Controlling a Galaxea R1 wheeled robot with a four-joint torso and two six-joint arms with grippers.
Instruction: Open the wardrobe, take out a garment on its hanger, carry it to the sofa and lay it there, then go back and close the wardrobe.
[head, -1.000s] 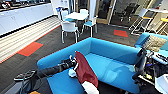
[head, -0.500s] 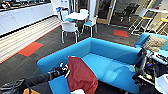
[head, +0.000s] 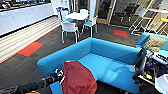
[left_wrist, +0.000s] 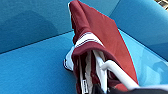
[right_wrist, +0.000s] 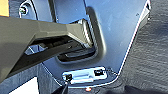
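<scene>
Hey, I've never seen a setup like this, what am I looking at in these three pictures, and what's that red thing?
It's a wheeled robot with two arms. The wide picture comes from a camera high on it, looking down at a blue sofa. The other two come from cameras on its wrists. The left arm reaches in low on that side, its left gripper at a dark red jacket over the seat. The left wrist picture shows the jacket's striped trim and its white hanger close up. The right wrist picture shows robot parts and carpet.

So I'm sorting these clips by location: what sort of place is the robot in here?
Most likely an office lounge or break area: a bright blue sofa on dark carpet with red tiles, a small white table with white chairs, and glass doors behind.
</scene>
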